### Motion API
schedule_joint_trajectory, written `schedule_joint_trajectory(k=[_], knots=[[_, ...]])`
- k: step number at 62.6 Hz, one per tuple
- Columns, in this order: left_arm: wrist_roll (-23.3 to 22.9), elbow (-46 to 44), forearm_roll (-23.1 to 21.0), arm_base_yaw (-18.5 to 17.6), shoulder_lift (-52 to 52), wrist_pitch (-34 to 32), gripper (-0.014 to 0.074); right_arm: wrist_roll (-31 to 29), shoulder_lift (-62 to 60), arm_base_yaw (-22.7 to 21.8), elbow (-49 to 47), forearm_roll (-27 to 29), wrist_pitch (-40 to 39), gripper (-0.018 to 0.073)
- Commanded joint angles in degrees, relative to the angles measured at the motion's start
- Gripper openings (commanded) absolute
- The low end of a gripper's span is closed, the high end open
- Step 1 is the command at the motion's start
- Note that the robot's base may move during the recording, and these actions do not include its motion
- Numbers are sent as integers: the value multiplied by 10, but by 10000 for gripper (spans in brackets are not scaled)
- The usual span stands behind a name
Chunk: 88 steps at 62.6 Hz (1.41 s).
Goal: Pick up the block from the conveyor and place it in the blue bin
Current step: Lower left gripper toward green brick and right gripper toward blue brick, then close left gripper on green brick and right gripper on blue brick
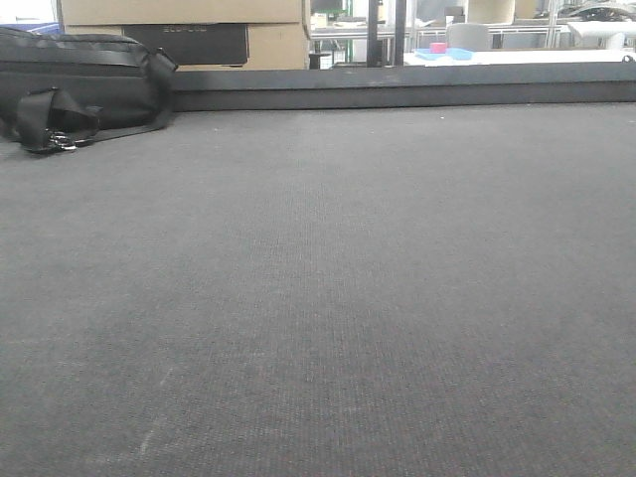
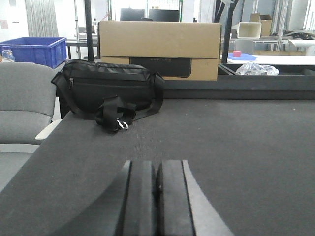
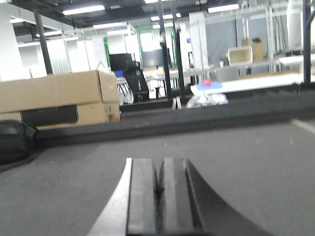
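Dark grey woven conveyor (image 1: 318, 298) belt fills the near field; low over it the left gripper (image 2: 156, 172) and the right gripper (image 3: 159, 169) each have both fingers pressed together, with nothing between them. Farther along, a black bag (image 2: 106, 91) lies on the belt's left side near the raised black edge rail (image 1: 397, 94), with a cardboard box (image 2: 160, 49) just behind the rail. Beyond a grey chair (image 2: 24, 98) at far left stands the blue bin (image 2: 34, 49), and a small pink-red object (image 2: 237, 53), possibly the block but too small to confirm, rests on a blue tray (image 2: 244, 57) on a white table (image 2: 285, 59) past the rail.
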Motion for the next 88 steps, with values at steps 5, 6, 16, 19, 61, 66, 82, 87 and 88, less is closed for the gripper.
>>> schedule_joint_trajectory(k=[5,6,16,19,61,66,82,87,88], knots=[[-1,-117,-5,3,108,93,-111,-2,91,-1,-97,-12,85,-162],[-1,-128,-7,3,122,102,-111,-2,103,-1,-106,-9,96,-162],[-1,-247,-14,3,285,221,-111,-2,248,0,-220,8,238,-162],[-1,-280,-18,3,325,255,-111,-2,293,0,-246,8,282,-162],[-1,-406,-45,3,691,433,-111,-2,662,0,-399,-16,539,-162],[-1,-406,-50,3,701,432,-111,-2,697,0,-404,-45,540,-119],[-1,-406,-50,3,704,426,-111,-2,776,0,-404,-62,525,373],[-1,-406,-50,3,704,424,-111,-2,805,0,-395,-54,503,443],[-1,-406,-50,3,704,424,-111,-2,809,0,-393,-52,498,444]])
